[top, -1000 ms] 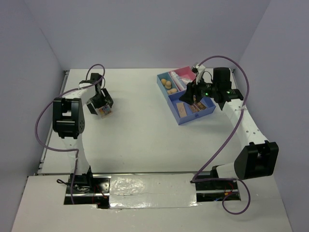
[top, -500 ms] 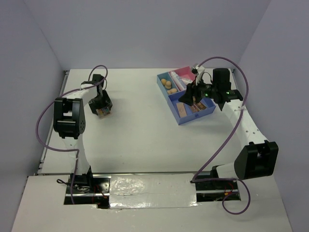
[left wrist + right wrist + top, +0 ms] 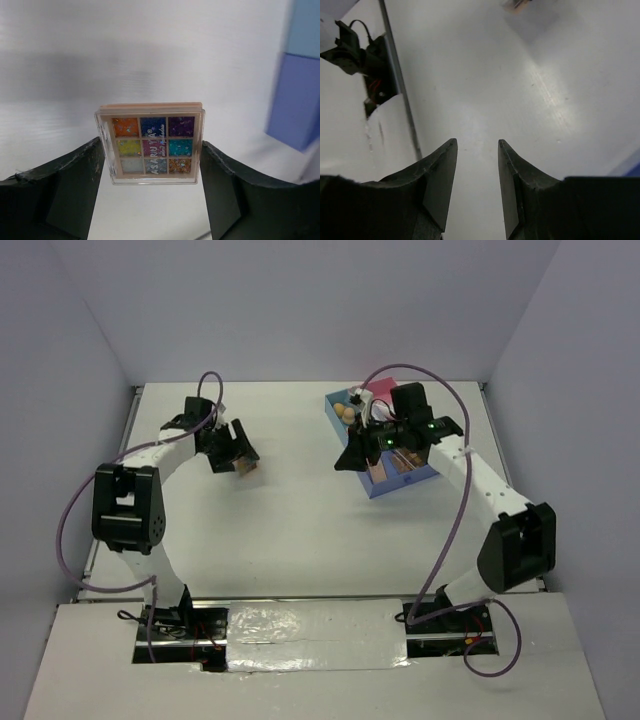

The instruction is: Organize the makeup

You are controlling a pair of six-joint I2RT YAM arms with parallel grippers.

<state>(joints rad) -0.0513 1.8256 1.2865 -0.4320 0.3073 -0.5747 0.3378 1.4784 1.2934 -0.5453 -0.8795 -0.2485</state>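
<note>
Left side: left gripper (image 3: pixel 240 458) is off the table (image 3: pixel 290 530), out towards the middle; I see the multicolour palette (image 3: pixel 150 144) square between its jaws, one finger (image 3: pixel 87 170) pressed to each short side, so the jaws are clamped on it; the palette's face of nine coloured squares is turned to the wrist camera; bare white tabletop behind it.

Centre: right gripper (image 3: pixel 476 147) hangs over bare table just left of the blue tray (image 3: pixel 405 483); jaws a narrow gap apart, nothing between them, touching nothing.

Right side: the tray sits towards the far right of the table, with the right arm lying across it and hiding much of it; tan sponges (image 3: pixel 349 411) sit in a far-left compartment; a flat brownish palette (image 3: pixel 378 474) lies in the near compartment, partly under the arm; pink shows at the far end, and I cannot tell what is in there.
</note>
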